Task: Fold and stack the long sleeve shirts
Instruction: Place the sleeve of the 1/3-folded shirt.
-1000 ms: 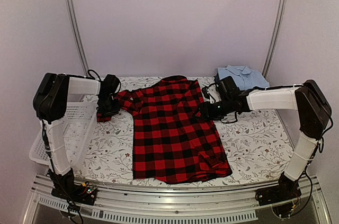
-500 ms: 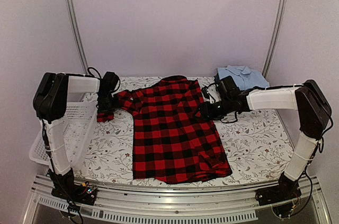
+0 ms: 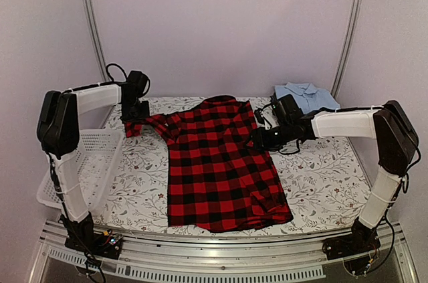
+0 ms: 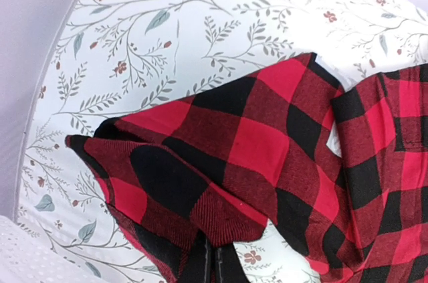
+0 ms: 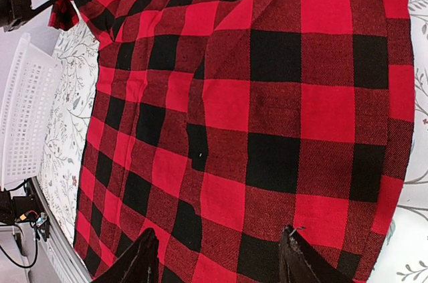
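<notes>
Your red-and-black checked shirt [image 3: 221, 162] lies spread in the middle of the table [image 3: 321, 182], collar at the far side. Your left gripper [image 3: 136, 118] is clamped on the end of its left sleeve. Your right gripper [image 5: 221, 256] has its fingers apart over the shirt's right edge. A folded light blue shirt [image 3: 306, 98] sits far right, and a white basket [image 3: 87, 169] sits near left.

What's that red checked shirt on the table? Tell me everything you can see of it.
The red-and-black checked shirt looks like soft woven flannel. It lies spread flat on the floral table cover, neck end at the far side, hem toward the arms. One sleeve stretches toward the white basket; the left hand is shut on its end. The right hand stands open over the shirt's opposite edge.
</notes>
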Motion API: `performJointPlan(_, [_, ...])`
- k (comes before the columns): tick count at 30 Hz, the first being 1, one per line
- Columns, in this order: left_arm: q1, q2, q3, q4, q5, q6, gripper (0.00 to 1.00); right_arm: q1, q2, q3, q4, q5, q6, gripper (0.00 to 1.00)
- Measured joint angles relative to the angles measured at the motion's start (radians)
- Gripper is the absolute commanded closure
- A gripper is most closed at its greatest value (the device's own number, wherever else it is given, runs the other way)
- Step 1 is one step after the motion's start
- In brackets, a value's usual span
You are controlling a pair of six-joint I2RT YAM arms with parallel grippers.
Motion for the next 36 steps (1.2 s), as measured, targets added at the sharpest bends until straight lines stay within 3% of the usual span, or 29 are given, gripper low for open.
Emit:
performJointPlan(9, [-0.103,-0.052,0.061,0.000,-0.008,0.084,1.00,0.000,0.000,0.013,-0.024,0.031,0.000,0.40])
performJointPlan(19, [-0.393,-0.109,-0.002,0.044,0.092,0.171,0.99,0.001,-0.013,0.027,-0.038,0.072,0.000,0.39])
performJointPlan(26, [-0.495,-0.096,-0.066,0.031,0.211,0.197,0.53,0.001,-0.014,0.040,-0.058,0.094,-0.003,0.36])
performJointPlan(36, [-0.427,-0.246,-0.194,0.069,0.282,0.029,0.54,0.079,-0.008,0.112,-0.076,0.159,-0.080,0.34])
